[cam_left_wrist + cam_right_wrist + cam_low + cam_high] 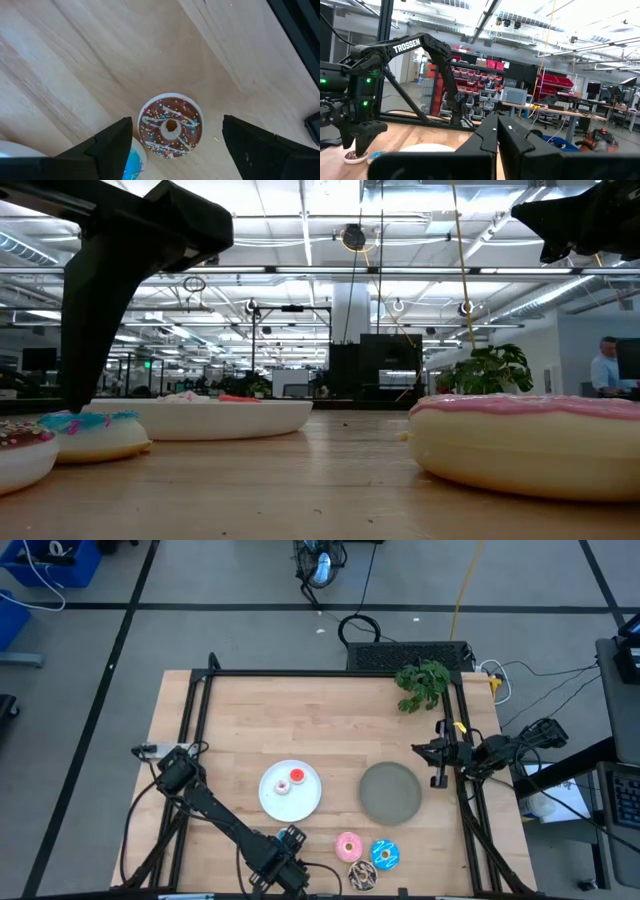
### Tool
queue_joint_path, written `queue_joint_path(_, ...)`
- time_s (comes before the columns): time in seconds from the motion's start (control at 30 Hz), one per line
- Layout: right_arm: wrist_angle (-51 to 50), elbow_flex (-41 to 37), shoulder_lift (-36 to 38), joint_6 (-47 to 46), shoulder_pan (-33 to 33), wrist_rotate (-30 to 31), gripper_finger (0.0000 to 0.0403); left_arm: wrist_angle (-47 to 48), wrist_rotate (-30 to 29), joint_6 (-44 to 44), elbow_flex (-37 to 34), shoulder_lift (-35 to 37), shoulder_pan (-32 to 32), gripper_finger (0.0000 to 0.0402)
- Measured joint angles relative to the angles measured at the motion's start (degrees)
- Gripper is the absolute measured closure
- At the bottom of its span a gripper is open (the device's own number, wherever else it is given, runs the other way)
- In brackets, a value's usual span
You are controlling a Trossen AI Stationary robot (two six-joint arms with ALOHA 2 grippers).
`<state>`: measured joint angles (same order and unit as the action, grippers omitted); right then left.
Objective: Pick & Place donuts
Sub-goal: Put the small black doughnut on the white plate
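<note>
donuts wait along the bottom edge of the high view: a brown donut [170,126] with white drizzle and coloured sprinkles sits flat on the wood, framed between the dark fingers in the lower part of the left wrist view. the left gripper [290,868] hovers near it at bottom centre of the high view, fingers spread wide and holding nothing, probably lined up to drop over this ring next. just beside it lie a blue sprinkled donut [385,854] and a larger pink donut [348,845], smooth rounded toy rings with glossy icing. further up, at centre, a white plate [310,800] carries two tiny pieces, one red [297,777] and one pale [283,786], so it looks like the drop-off point. to its right sits a matte grey plate [390,792], bare. the table [320,720] is pale grained wood. at the right edge the right gripper [440,754] waits, fingers closed together on nothing. a leafy green plant [422,682] sits at the upper right corner.
</note>
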<state>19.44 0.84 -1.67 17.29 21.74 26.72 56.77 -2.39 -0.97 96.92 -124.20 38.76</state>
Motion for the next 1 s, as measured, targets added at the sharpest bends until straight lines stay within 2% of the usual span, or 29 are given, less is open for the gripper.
queue_joint_path(0.8,-0.4,0.0,-0.3,-0.1,0.0,0.0,0.0403,-0.4,0.9,0.7,0.0,-2.4,-0.8,0.0095)
queue_joint_path(1.0,-0.4,0.0,-0.3,-0.1,0.0,0.0,0.0403,0.0,0.9,0.8,0.0,-2.4,-0.8,0.0137)
